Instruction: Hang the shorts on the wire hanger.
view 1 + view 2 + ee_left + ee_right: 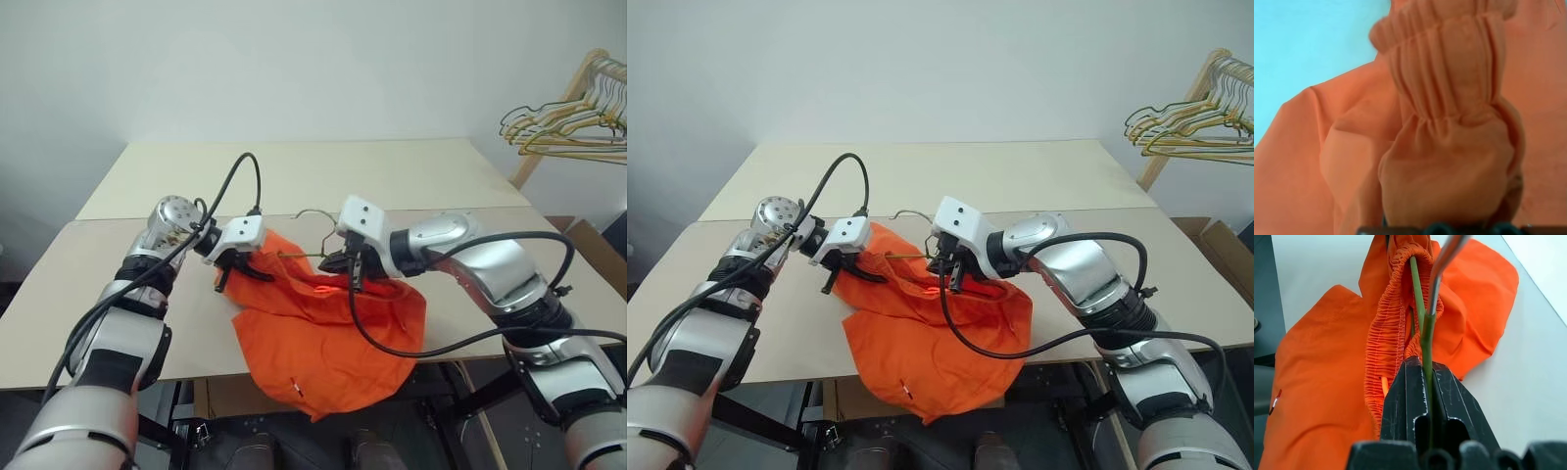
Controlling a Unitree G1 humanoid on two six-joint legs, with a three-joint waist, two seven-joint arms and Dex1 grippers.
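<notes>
Item: the shorts (323,328), bright orange soft fabric, gathered elastic waistband. Lay crumpled at the near edge of the tabletop (411,176), the lower part hanging over that edge. A tiny white mark showed near the hem on the overhanging part. The waistband end was lifted off the surface between the two arms.

Item: the wire hanger (1420,308), thin grey-green wire. Its hooked top (315,215) rose just above the orange cloth, beside the right gripper. In the right wrist view the wire ran through the bunched waistband, the elastic looped over it.

Item: left gripper (235,264), black fingers. Positioned at the left end of the shorts. Fingers were together, clamped on a gathered fold of the waistband; in the left wrist view the bunched elastic stood directly before the fingers.

Item: right gripper (1426,382), black fingers. Positioned at the middle of the waistband, near the hook. Fingers were together, pinched on the green hanger wire, which passed between them in the right wrist view.

Item: tabletop, pale beige, two sections set one behind the other, a seam between them.

Item: bunch of yellowish and pale wire hangers (568,122) on a wooden rack (558,108), far right, well apart from the tabletop work.
</notes>
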